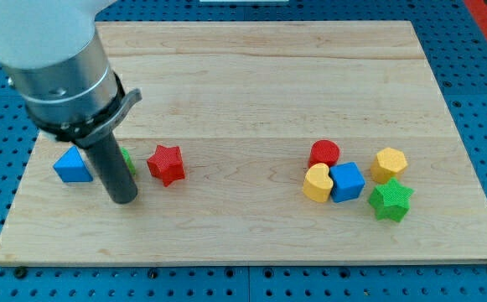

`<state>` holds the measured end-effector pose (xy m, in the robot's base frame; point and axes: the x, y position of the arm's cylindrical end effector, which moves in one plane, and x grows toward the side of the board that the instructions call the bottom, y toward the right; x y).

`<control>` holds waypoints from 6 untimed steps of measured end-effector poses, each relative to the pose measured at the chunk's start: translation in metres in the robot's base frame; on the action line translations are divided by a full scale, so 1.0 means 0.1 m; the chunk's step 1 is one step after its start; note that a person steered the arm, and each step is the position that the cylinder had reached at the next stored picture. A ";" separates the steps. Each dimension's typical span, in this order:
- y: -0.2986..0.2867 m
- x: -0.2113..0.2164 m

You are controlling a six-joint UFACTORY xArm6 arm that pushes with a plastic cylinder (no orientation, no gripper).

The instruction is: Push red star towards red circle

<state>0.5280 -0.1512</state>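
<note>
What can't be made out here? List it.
- Green block: mostly hidden behind my rod, shape unreadable.
- My tip: its contact with the board is unclear; it sits left of the red star.
- Red circle: lower part covered by the yellow heart and blue cube.

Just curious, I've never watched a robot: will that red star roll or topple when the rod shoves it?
The red star looks low and flat-bottomed, so it probably slides across the wooden board rather than rolling. Its points may make it spin if my tip strikes off-centre.
</note>
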 end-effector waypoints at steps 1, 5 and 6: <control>-0.09 -0.20; 0.07 -0.34; 0.50 -0.55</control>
